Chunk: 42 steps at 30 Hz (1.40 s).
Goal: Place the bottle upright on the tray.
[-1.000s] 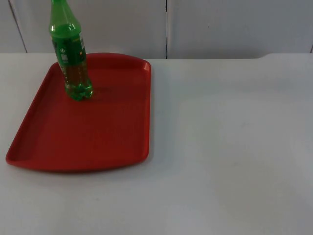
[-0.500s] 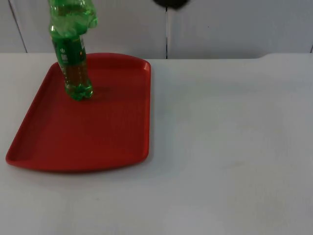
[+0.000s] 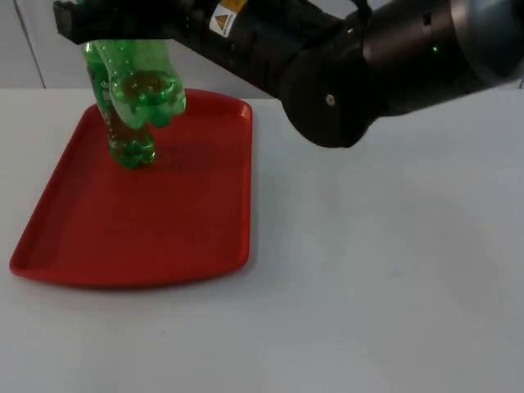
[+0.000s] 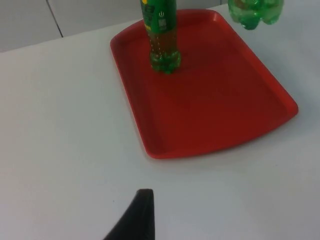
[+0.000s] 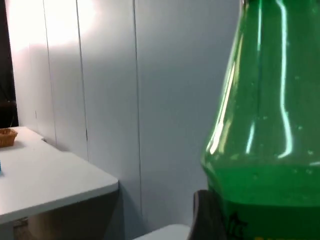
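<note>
plain white table top [image 3: 393, 270], bare of marks, smooth and matt, running from the near edge to the far wall. at its far end, a grey partition wall [image 4: 90, 15], built of flat upright panels. between the panels, thin dark vertical seams [image 5: 136, 100], one near the left, one toward the middle. soft light falling on the panels, brighter high up. off to one side, against the same panelled wall, a second white surface [image 5: 50, 175] with a thick pale edge and shadow beneath. on that surface, right at its far end, a small brown woven-looking thing [image 5: 6, 137], too small to tell what.
</note>
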Tool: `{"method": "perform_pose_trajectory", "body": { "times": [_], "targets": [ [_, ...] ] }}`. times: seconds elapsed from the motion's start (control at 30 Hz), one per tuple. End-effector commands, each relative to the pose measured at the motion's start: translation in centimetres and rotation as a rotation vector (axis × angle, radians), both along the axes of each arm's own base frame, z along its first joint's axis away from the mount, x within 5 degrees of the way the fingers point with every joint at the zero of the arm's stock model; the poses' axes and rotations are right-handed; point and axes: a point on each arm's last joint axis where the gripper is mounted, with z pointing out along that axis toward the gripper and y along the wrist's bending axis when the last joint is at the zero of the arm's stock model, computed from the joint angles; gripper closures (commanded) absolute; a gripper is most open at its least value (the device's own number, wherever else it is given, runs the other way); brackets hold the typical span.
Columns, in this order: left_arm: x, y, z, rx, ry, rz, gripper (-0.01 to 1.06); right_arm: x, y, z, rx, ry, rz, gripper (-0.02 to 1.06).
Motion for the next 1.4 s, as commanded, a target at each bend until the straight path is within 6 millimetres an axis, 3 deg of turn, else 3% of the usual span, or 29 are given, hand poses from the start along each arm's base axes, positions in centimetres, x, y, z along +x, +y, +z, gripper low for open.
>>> {"method": "perform_pose_trajectory", "body": {
  "times": [0.0,0.1,0.23,0.43,0.8,0.93,1.37],
  "targets": [
    [0.0,0.1,-0.1,0.002,-0.003,0.001,0.00,-0.4,0.2,-0.2,0.053,-0.116,0.022,1.05],
    [0.0,0.1,-0.1,0.002,-0.003,0.001,0.00,-0.5,0.3,-1.4,0.115,-0.172,0.041,1.05],
    [0.0,0.1,-0.1,0.002,-0.003,0.001,0.00,0.6,-0.2,-5.2,0.194,-0.091,0.062,1.05],
    [0.0,0.1,-0.1,0.002,-0.003,0.001,0.00,2.7,-1.2,-9.3,0.152,-0.007,0.136,1.05],
    [0.0,0.1,-0.1,0.002,-0.003,0.001,0.00,4.5,0.1,-11.7,0.112,-0.020,0.357,1.05],
    [0.0,0.1,-0.1,0.002,-0.003,0.001,0.00,5.4,0.8,-13.6,0.134,0.010,0.390,1.05],
    [0.0,0.1,-0.1,0.002,-0.003,0.001,0.00,5.3,0.8,-16.2,0.083,0.052,0.458,1.05]
  ]
}}
